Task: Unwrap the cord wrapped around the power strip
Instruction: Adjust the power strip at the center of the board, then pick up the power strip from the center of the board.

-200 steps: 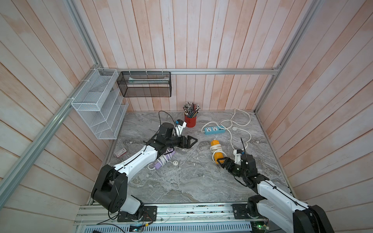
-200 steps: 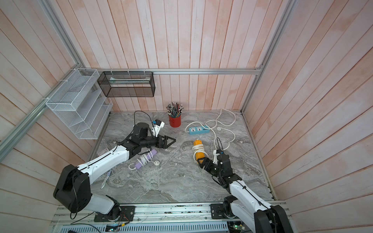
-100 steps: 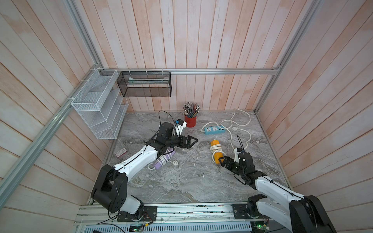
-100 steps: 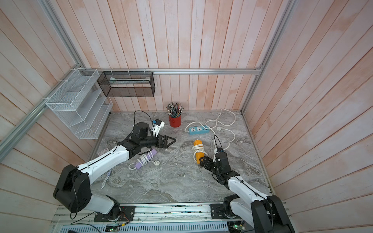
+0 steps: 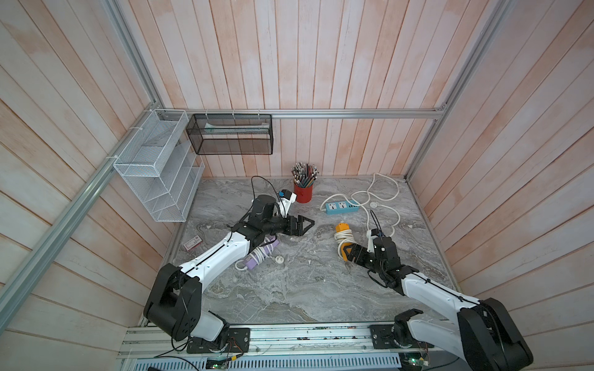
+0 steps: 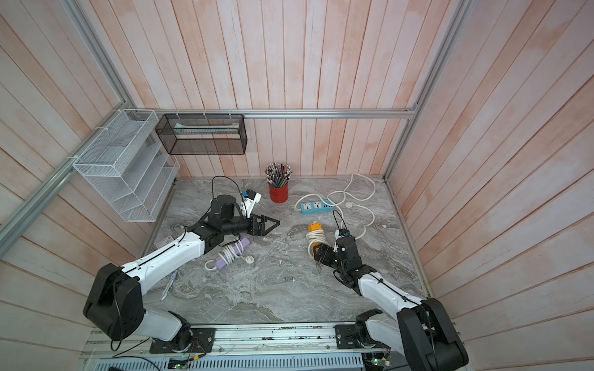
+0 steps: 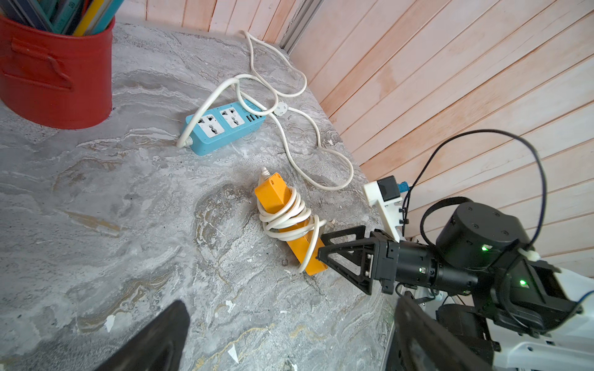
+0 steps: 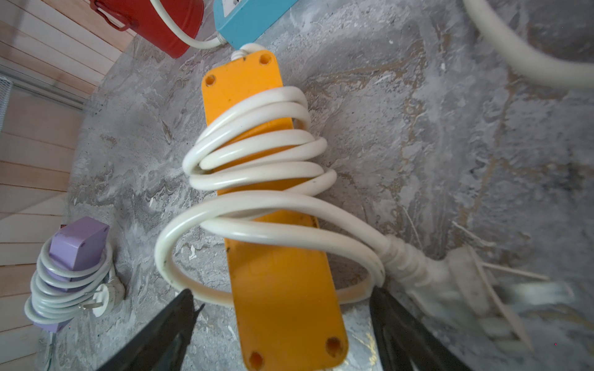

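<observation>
R gripper [image 8: 283,294] has been advanced since a sec ago; jaws spread, nothing held; near end of orange power strip [image 7: 273,192], on table [image 5: 289,289] right side, now straddled; cord [image 8: 257,144] still wound round it, so clamp judged next; L gripper [image 5: 307,226] unmoved, spread, empty.

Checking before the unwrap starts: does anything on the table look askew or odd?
The orange power strip lies back side up, screw holes showing and no sockets visible; its white cord is coiled unevenly, one wide loop sagging onto the table.

the white plug [image 8: 463,282] is blurred up close, and the left arm [image 5: 218,257] partly hides the purple strip [image 5: 250,264].
</observation>
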{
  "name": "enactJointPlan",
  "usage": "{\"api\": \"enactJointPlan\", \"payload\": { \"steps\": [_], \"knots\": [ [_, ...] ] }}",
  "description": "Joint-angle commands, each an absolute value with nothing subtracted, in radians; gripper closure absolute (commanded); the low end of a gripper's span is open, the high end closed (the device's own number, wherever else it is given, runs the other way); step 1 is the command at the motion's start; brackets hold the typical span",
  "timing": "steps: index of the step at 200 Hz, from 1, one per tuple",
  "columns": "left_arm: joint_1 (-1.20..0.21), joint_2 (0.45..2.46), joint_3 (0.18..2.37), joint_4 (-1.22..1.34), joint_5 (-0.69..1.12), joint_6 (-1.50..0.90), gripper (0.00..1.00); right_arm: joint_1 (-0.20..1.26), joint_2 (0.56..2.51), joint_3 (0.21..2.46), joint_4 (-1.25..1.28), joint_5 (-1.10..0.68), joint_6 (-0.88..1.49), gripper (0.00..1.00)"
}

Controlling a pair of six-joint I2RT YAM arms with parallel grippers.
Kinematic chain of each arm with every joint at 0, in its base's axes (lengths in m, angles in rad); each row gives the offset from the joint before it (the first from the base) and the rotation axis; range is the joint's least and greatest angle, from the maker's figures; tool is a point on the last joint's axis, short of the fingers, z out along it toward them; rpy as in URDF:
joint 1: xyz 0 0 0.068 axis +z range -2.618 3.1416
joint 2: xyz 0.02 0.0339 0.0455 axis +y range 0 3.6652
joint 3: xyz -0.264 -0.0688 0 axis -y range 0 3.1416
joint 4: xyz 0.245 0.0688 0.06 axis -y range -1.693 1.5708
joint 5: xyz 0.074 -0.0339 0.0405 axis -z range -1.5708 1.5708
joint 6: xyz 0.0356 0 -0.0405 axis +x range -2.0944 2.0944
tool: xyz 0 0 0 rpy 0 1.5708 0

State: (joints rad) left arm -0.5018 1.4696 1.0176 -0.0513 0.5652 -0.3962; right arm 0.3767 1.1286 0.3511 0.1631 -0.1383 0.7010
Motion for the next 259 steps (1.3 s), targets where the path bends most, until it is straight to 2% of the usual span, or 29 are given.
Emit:
{"api": "enactJointPlan", "payload": {
  "steps": [1, 25, 66, 86, 111, 158, 209, 259],
  "knots": [
    [-0.489, 1.430, 0.989, -0.038, 0.566, -0.391, 0.00, 0.425, 1.066, 0.398, 0.074, -0.065, 0.663, 0.13],
    [-0.482, 1.425, 0.976, -0.028, 0.570, -0.394, 0.00, 0.472, 0.988, 0.449, -0.044, 0.009, 0.639, 0.12],
    [-0.480, 1.423, 0.966, -0.009, 0.572, -0.406, 0.00, 0.500, 0.976, 0.540, -0.187, 0.124, 0.566, 0.11],
    [-0.480, 1.415, 0.963, -0.011, 0.566, -0.404, 0.00, 0.500, 1.002, 0.585, -0.200, 0.204, 0.536, 0.04],
    [-0.480, 1.410, 0.965, -0.008, 0.566, -0.409, 0.00, 0.490, 1.121, 0.657, -0.187, 0.247, 0.471, 0.02],
    [-0.467, 1.374, 0.948, -0.015, 0.563, -0.404, 0.00, 0.502, 1.369, 0.853, -0.256, 0.213, 0.378, 0.02],
    [-0.438, 1.347, 0.907, 0.002, 0.575, -0.410, 0.00, 0.534, 1.515, 1.010, -0.389, 0.259, 0.311, 0.02],
    [-0.422, 1.338, 0.891, 0.011, 0.584, -0.411, 0.00, 0.547, 1.616, 1.064, -0.481, 0.260, 0.300, 0.02]
  ]
}}
